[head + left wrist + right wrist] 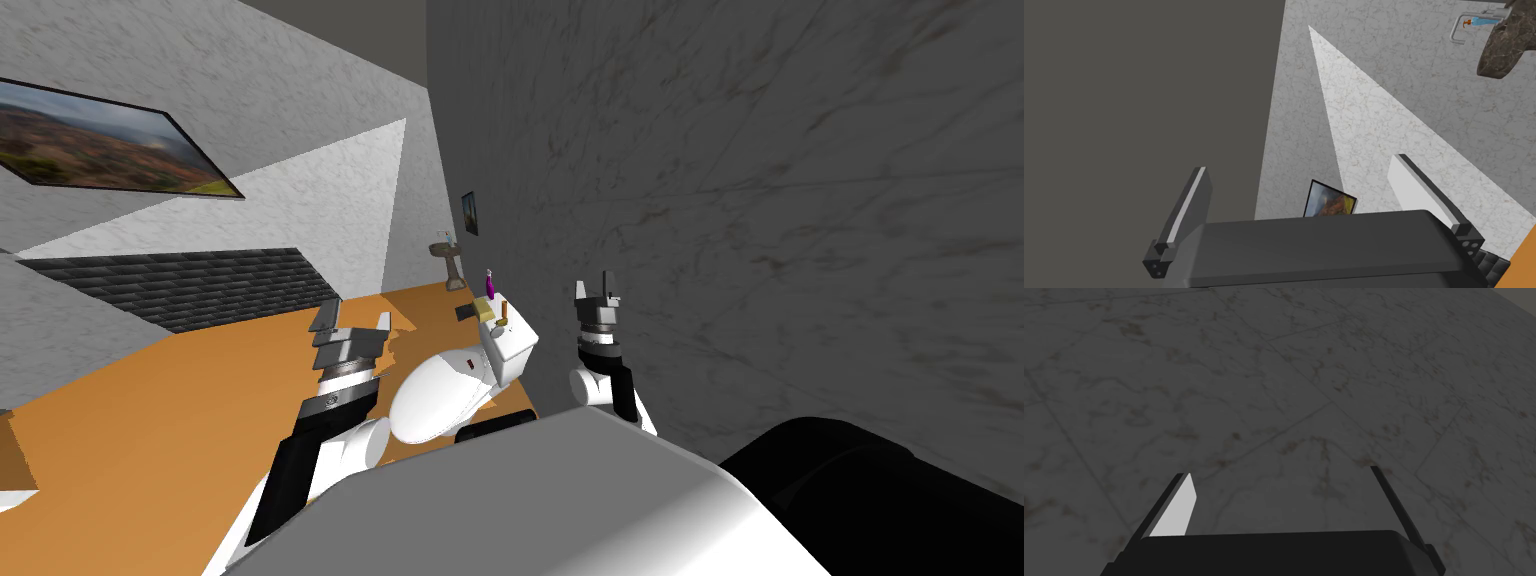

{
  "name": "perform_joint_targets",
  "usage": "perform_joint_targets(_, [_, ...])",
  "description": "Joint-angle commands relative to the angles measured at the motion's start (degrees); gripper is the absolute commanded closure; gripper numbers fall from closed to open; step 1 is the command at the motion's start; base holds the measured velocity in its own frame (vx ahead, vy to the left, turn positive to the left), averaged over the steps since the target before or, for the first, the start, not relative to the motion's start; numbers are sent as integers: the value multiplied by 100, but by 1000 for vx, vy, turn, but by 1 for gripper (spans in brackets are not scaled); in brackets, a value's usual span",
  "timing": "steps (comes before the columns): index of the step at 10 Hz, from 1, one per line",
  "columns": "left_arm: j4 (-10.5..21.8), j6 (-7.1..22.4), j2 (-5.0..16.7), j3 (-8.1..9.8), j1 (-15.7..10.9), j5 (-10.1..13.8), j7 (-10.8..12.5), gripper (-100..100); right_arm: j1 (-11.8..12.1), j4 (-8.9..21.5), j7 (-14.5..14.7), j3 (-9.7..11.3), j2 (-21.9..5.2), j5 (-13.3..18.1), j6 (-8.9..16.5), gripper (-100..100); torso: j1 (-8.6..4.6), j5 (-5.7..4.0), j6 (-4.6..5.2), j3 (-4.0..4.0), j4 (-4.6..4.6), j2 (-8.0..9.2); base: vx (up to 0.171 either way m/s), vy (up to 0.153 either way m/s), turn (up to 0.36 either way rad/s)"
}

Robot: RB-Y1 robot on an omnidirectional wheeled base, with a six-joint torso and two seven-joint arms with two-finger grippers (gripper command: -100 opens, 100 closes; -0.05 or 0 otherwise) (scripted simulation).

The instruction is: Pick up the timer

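A white toilet (440, 395) stands just ahead of me, its tank (512, 350) against the dark wall. On the tank lid sit a pale yellow block (485, 309), a small brown object (504, 313) and a purple bottle (489, 283); which of them is the timer I cannot tell. My left gripper (351, 320) hangs open to the left of the toilet bowl, short of the tank, holding nothing. My right gripper (594, 290) is open to the right of the tank, close to the dark marbled wall (1284, 388).
A dark pedestal sink (452, 262) stands beyond the toilet by the far wall; it is also in the left wrist view (1504, 45). The orange floor (180, 420) spreads to the left. A small dark flat thing (465, 312) lies on the floor beside the tank.
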Motion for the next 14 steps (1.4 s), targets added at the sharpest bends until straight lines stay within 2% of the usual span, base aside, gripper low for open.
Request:
perform_joint_targets(1, [150,205,173,31,-170,37,33,-100,0,0,0,0,0,0,0,0,0,0,0,0,0,0,-33,17,-14])
perform_joint_targets(5, [672,848,423,143,-750,158,135,-100,-1,0,0,0,-1,0,0,0,29,7,1,12,5,21,-65,61,-21])
perform_joint_targets(6, [672,906,423,143,-750,158,135,-100,-1,0,0,0,-1,0,0,0,29,7,0,15,6,27,-58,47,-9])
perform_joint_targets(8, [1024,1297,513,223,-1124,244,203,-100,-1,0,0,0,0,0,0,0,21,5,0,11,4,19,-64,58,-17])
perform_joint_targets(9, [1036,1400,513,223,-1155,244,203,-100,-1,0,0,0,-1,0,0,0,26,6,1,14,5,25,-66,55,-16])
perform_joint_targets(10, [1237,1566,548,268,-1370,292,241,-100,-1,0,0,0,0,0,0,0,23,6,-1,14,5,24,-77,56,-13])
perform_joint_targets(11, [1237,1669,548,268,-1380,292,241,-100,-1,0,0,0,-1,0,0,0,24,6,0,15,6,26,-49,44,-13])
perform_joint_targets(12, [1449,1808,579,315,-1606,343,282,-100,0,0,0,0,0,0,0,0,18,5,-1,12,5,19,-53,46,-16])
perform_joint_targets(13, [1449,1959,579,315,-1617,343,282,-100,-1,0,0,0,0,0,0,0,19,4,0,11,4,19,-49,48,-12])
perform_joint_targets(14, [1670,2115,607,363,-1865,398,327,-100,0,0,0,0,0,0,0,0,18,5,0,10,4,16,-74,61,-19])
